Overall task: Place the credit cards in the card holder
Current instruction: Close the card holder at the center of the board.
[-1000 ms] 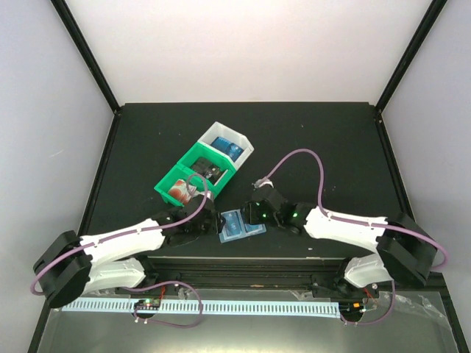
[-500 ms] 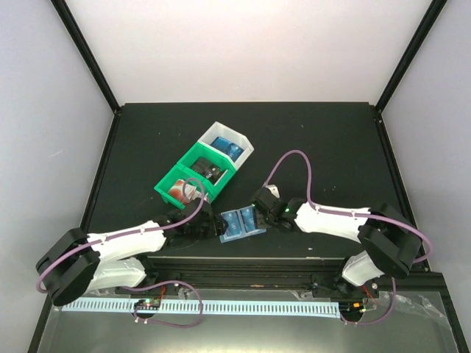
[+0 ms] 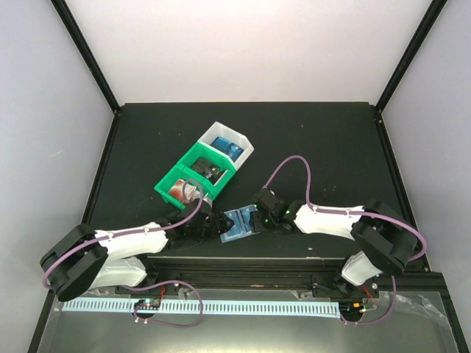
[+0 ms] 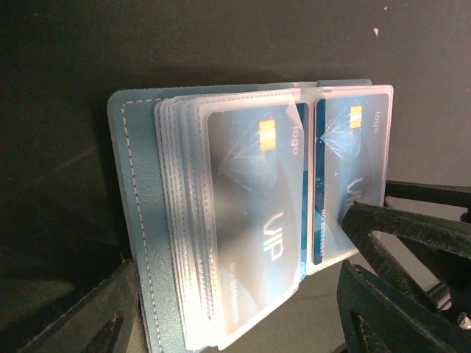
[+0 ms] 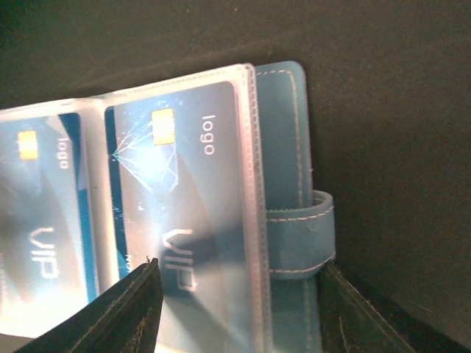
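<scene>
**A:** How do the claws stand?

**B:** The left claw (image 3: 214, 226) has its fingers apart and grips nothing. It straddles the left side of the holder (image 4: 136, 220). The right claw (image 5: 239, 268) is also spread and empty over the right page, with the tab (image 5: 302, 235) just beside one finger.

**A:** And the holder?

**B:** It lies open at the middle of the near edge of the desk (image 3: 331, 147), between the two claws. Blue cards (image 4: 257, 198) fill both facing pockets. Clear leaves (image 4: 180, 220) are fanned out on the left.

**A:** So what's the step?

**B:** Baring a free pocket, I'd judge. Press one claw on a cover so the holder can't skid, and with the other turn a single leaf by its outer edge, not the whole fan. More cards sit in the green bin (image 3: 168, 180) and the white bin (image 3: 246, 147), further back and left of centre. Feed each card in level and edge first. I can't tell where the pocket mouths open.
</scene>
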Motion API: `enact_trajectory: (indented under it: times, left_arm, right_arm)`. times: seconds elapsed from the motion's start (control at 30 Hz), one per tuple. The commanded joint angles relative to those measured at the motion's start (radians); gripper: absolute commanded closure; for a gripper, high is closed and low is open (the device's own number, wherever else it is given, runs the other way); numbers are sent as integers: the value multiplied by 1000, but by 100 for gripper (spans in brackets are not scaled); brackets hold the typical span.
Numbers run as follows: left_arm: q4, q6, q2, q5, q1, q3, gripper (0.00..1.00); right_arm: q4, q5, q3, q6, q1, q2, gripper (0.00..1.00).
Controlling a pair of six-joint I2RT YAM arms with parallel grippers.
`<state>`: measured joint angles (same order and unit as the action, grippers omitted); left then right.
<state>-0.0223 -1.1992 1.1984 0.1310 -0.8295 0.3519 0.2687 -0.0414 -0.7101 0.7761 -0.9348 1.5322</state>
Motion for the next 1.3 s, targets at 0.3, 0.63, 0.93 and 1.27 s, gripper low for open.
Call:
enact_trajectory:
  times: [0.3,0.63,0.93,1.27]
  left_arm:
    - [-254,167,-61,102,15,10,29]
    - [-320,270,-38,206,15,37,29]
    - [-360,331,70,254,15,70,37]
    - [-286,399,161,261,15,146,53]
  right_arm:
    - [-97,162,60,36,8,33,42]
    - [-135,176,65,38,8,26,42]
    - [-193,84,120,44,8,-85,42]
    - [-50,-195,161,50,19,-260,40]
